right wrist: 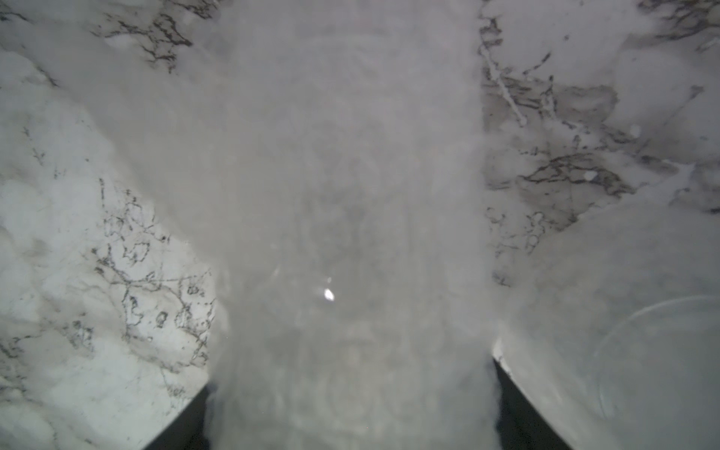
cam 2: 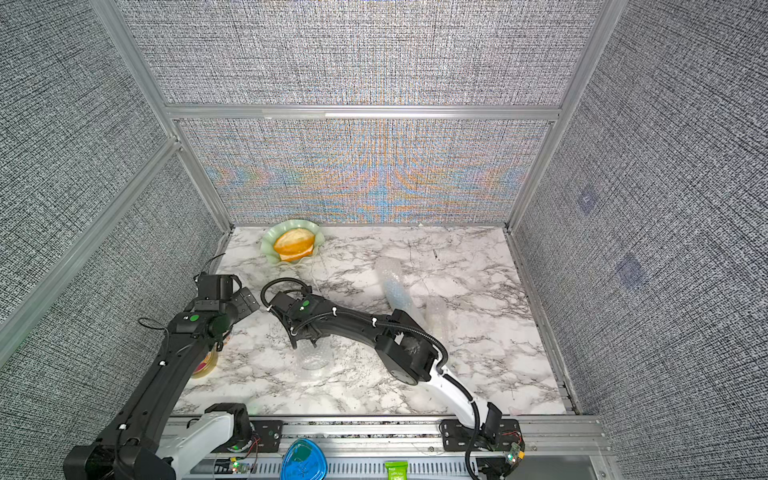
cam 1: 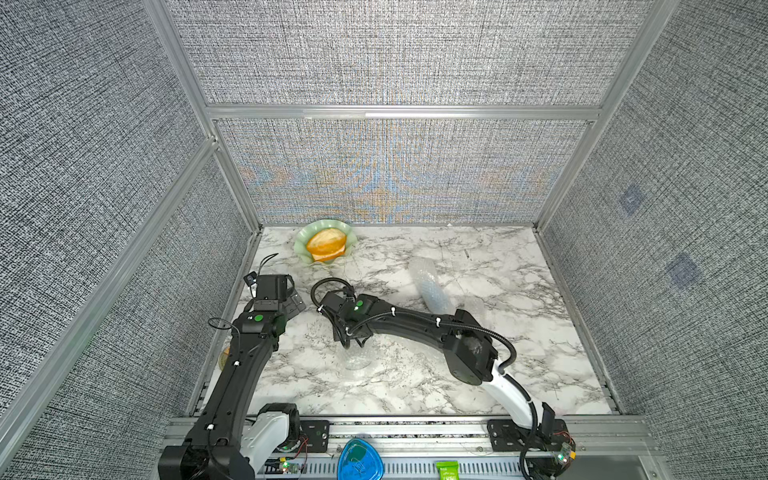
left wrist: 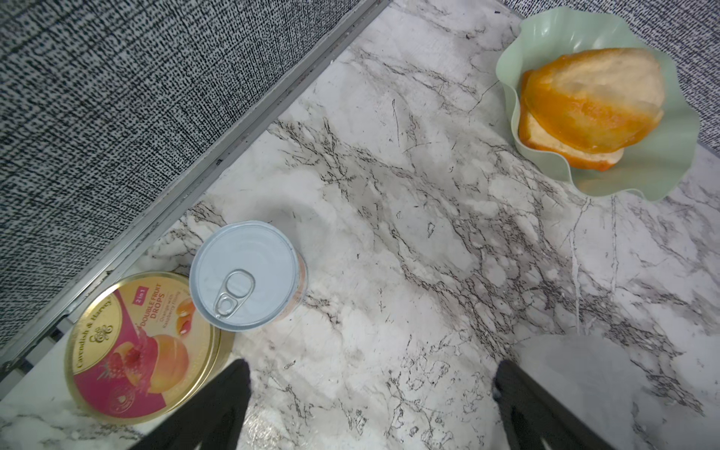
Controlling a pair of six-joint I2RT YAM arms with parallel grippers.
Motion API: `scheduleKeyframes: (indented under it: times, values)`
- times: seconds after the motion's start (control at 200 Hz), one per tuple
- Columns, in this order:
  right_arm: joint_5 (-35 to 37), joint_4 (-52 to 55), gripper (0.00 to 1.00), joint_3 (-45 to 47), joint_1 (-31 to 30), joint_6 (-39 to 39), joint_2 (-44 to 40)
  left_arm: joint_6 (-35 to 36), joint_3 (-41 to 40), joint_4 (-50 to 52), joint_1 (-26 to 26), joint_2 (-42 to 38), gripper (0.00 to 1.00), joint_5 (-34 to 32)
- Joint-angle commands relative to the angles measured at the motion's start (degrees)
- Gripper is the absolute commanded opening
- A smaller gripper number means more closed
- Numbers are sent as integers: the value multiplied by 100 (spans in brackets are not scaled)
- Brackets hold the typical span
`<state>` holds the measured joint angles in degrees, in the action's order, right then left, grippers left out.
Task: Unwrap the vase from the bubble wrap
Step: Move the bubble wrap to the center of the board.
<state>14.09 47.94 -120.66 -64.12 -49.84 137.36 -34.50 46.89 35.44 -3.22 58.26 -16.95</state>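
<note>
One bubble wrap (cam 1: 432,286) roll lies lengthwise front-to-back on the table (cam 1: 519,353); left claw (left wrist: 370,405) wide; right claw (right wrist: 350,405) straddles blurred wrap, grip unclear

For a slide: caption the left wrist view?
Open left gripper over marble table; can, candy tin, bread bowl.

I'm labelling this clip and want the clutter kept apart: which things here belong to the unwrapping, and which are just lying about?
Part of the job:
- bubble wrap between the right gripper's jaws
- bubble wrap rolls further back

Lying about:
- green bowl with bread
- ring-pull can
- sweets tin
</note>
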Motion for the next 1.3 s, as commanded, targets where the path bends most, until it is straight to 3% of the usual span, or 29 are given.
scheduleKeyframes:
  times: [0.0, 0.115, 0.395, 0.59, 0.745, 0.876, 1.051, 1.296]
  values:
    - [111, 368, 56, 1, 69, 102, 103, 9, -5, -132, 13, -8, 100, -4]
    - [169, 367, 51, 255, 163, 634, -52, 42, -18, -176, 23, 12, 100, 102]
    - [200, 93, 52, 1131, 292, 1591, -460, 161, -98, -351, 19, 27, 100, 352]
    - [59, -14, 71, 1434, 312, 1913, -465, 218, -146, -393, 10, -31, 100, 385]
    - [183, -65, 75, 1669, 323, 2201, -491, 251, -182, -400, 11, -130, 100, 437]
    - [361, -42, 73, 1826, 410, 2310, -546, 279, -253, -431, 14, -172, 100, 677]
    - [583, -268, 59, 2319, 625, 2467, -947, 352, -453, -634, 15, -238, 99, 1291]
    - [569, -1007, 56, 3426, 1159, 2637, -1857, 444, -480, -770, 13, -26, 99, 2133]
